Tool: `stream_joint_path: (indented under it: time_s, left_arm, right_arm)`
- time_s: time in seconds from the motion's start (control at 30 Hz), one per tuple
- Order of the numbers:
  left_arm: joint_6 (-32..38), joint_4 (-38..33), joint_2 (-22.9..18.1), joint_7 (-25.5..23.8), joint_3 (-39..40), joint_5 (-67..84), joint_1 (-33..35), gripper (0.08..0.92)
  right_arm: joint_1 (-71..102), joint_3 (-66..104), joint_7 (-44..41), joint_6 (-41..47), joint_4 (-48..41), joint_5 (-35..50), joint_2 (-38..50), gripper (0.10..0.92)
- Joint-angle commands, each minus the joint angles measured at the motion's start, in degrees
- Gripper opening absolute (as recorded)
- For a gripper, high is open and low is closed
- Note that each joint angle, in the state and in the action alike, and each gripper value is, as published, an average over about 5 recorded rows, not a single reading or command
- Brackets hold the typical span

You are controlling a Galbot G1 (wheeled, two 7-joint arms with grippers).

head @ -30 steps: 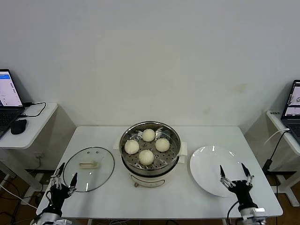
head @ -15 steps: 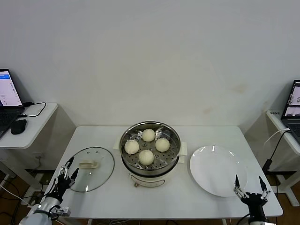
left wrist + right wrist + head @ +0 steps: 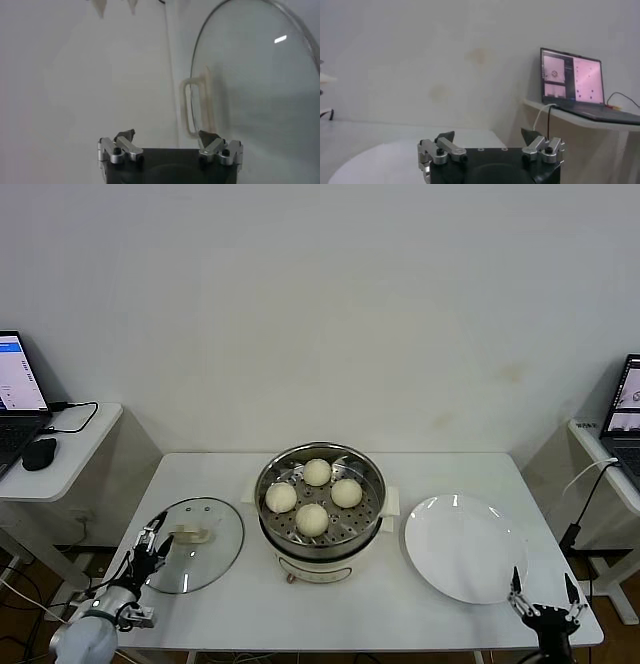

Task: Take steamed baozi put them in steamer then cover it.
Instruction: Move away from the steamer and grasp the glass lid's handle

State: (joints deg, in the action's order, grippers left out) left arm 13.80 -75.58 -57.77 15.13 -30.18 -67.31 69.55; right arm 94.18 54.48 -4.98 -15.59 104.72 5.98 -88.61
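4 baozi (image 3: 313, 519) sit on the tray inside the steamer (image 3: 320, 506) at table centre; only covering remains. The cover (image 3: 190, 544) lies flat on the table to the steamer's left. The left gripper (image 3: 151, 546), jaws wide and empty, sits at the cover's outer rim and is the nearer arm. The handle (image 3: 196, 107) lies ahead of the jaws, its long axis running away from them rather than across the gap, so a wrist turn is probably needed. The right gripper (image 3: 542, 599), jaws wide, is parked near the front-right table edge beside the plate (image 3: 465, 547).
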Motion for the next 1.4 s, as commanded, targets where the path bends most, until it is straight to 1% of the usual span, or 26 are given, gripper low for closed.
stream_joint_path:
  time_s: [0.03, 0.33, 0.67, 0.9, 1.0, 1.2, 1.4]
  left_arm:
    - [0.3, 3.4, -0.1, -0.3, 2.0, -1.2, -4.5, 0.823]
    - [0.1, 3.1, -0.5, -1.2, 2.8, -0.9, -5.9, 0.823]
    - [0.2, 7.2, -1.3, -1.8, 4.0, 1.0, -8.6, 0.823]
    - [0.4, 8.6, -1.9, -1.4, 4.0, 1.0, -9.3, 0.814]
    - [0.6, 9.2, -2.1, -1.4, 4.1, 1.1, -9.6, 0.757]
    - [1.3, 11.0, -2.5, -1.0, 4.4, 1.3, -10.2, 0.584]
    - [2.4, 12.4, -2.9, 0.4, 4.3, 1.3, -10.5, 0.411]
  right_arm:
    - [0.2, 0.5, 0.2, -0.2, -0.4, -0.2, -0.7, 0.823]
    - [0.3, 0.4, 0.0, -0.5, -0.9, -0.8, -0.9, 0.823]
    - [0.3, 0.2, -0.2, -0.8, -1.3, -1.4, -1.2, 0.823]
    - [0.3, 0.1, -0.3, -1.0, -1.5, -1.7, -1.3, 0.823]
    - [0.3, 0.0, -0.3, -1.0, -1.6, -1.9, -1.4, 0.823]
    - [0.3, -0.2, -0.4, -1.0, -1.7, -2.1, -1.5, 0.823]
    - [0.3, -0.3, -0.5, -1.1, -1.7, -2.3, -1.5, 0.823]
